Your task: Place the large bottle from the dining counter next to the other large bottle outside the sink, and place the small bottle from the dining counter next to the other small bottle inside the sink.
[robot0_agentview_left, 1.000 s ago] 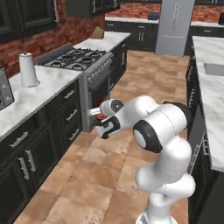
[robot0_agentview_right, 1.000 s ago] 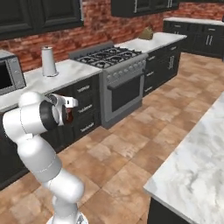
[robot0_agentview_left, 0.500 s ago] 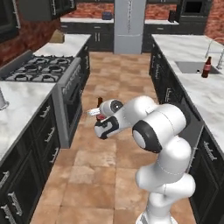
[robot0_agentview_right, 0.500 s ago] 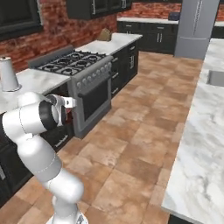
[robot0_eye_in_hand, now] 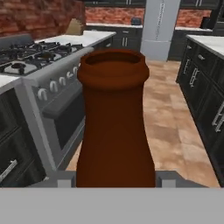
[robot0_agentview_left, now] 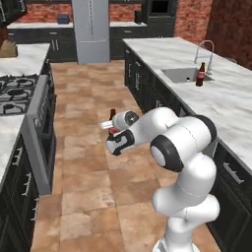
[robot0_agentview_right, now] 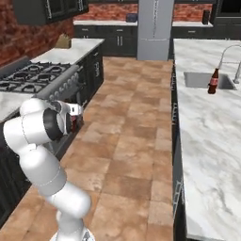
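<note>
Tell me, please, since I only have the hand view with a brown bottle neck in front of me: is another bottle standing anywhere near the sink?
Observer: Yes, a dark bottle with a red label stands upright at the near edge of the sink.
Operator: Thank you. Where is my arm relative to it?
Observer: Over the tiled floor, between the stove and the sink counter.
Operator: And the bottle I hold?
Observer: The brown bottle sits about upright in the jaws, neck up.
</note>
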